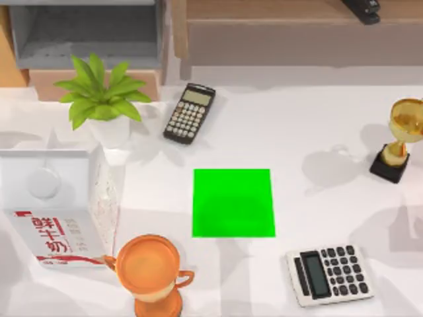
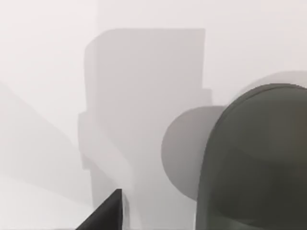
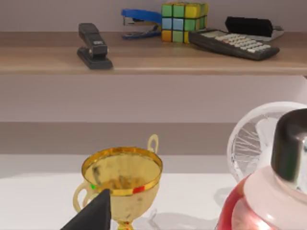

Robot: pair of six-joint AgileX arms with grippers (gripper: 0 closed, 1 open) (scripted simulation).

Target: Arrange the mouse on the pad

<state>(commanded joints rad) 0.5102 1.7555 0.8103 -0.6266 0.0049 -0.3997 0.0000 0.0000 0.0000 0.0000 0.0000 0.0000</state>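
Green pad [image 1: 233, 203]: flat, square, matte; table [image 1: 297, 132] centre.
Calculators: dark one [image 1: 190, 113] at 11 o'clock, grey one [image 1: 329, 275] at 4 o'clock.
Grippers: finger state can't tell.

Top view slanting down over the desk [image 1: 310, 132]; right wrist level, facing the shelf [image 3: 144, 60], sharing the gold trophy [image 3: 122, 179]; left wrist close to bare desk.

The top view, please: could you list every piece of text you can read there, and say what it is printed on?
"鲜牛奶", red characters on the milk carton at the left; the smaller print beneath is too small to read.
Key labels on the dark calculator: too small to read.
Key labels on the grey calculator: too small to read.
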